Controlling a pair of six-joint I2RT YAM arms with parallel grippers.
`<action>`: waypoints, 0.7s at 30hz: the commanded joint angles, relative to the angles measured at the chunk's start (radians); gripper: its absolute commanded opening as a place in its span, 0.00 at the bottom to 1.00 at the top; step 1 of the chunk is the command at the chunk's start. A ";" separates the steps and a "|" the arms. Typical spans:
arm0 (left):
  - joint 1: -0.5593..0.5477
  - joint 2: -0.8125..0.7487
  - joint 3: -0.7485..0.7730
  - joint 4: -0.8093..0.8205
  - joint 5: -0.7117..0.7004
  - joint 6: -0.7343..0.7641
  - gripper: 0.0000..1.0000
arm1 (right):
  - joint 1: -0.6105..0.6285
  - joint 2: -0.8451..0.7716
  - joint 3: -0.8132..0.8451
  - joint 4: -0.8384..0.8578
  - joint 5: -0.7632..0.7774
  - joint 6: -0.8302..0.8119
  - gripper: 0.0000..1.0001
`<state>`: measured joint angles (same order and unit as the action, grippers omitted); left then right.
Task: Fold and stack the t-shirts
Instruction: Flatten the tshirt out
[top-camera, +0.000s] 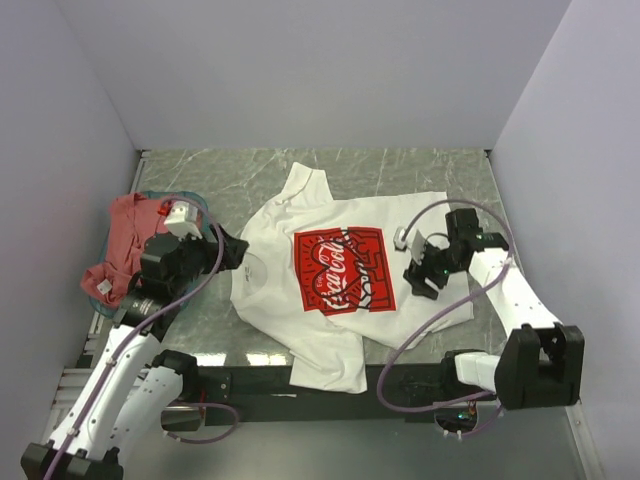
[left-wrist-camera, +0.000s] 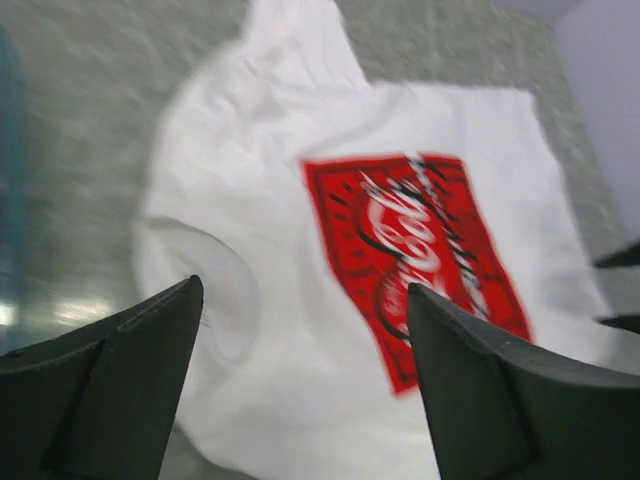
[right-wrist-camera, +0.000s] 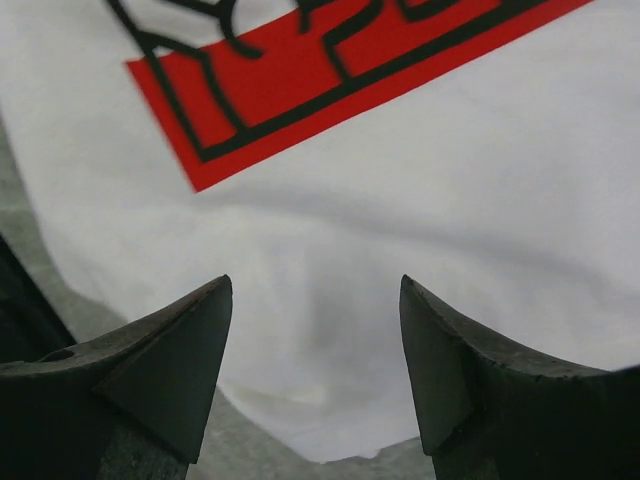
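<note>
Two pincers, both with jaws apart and nothing clamped. Left gripper (top-camera: 233, 250) hovers at the collar of the white tee (top-camera: 330, 270); right gripper (top-camera: 420, 275) is over its hem edge. Tee flat, soft, wrinkled on grey marbled table (top-camera: 400, 170). Red tee (top-camera: 125, 240) crumpled in teal basket (top-camera: 100, 300), left of left gripper. Walls (top-camera: 60, 150) close on both sides.

We see a grey marbled stone-look tabletop (top-camera: 400, 170), a teal plastic basket (top-camera: 100, 298) at its left edge, plain pale walls (top-camera: 300, 70) around three sides
</note>
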<state>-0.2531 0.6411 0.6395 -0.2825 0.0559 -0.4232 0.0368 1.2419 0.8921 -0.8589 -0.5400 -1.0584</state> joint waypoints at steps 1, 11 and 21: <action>-0.005 0.046 -0.001 -0.032 0.348 -0.248 0.87 | -0.003 -0.085 -0.067 -0.083 -0.019 -0.118 0.74; -0.299 -0.099 -0.135 -0.299 0.279 -0.610 0.84 | -0.031 -0.148 -0.156 -0.048 0.140 -0.034 0.73; -0.583 0.070 -0.192 -0.303 -0.004 -0.888 0.82 | -0.124 -0.173 -0.193 -0.023 0.147 -0.041 0.73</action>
<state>-0.7879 0.6388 0.4110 -0.5915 0.1921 -1.2022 -0.0746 1.0939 0.7109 -0.9031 -0.3992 -1.0981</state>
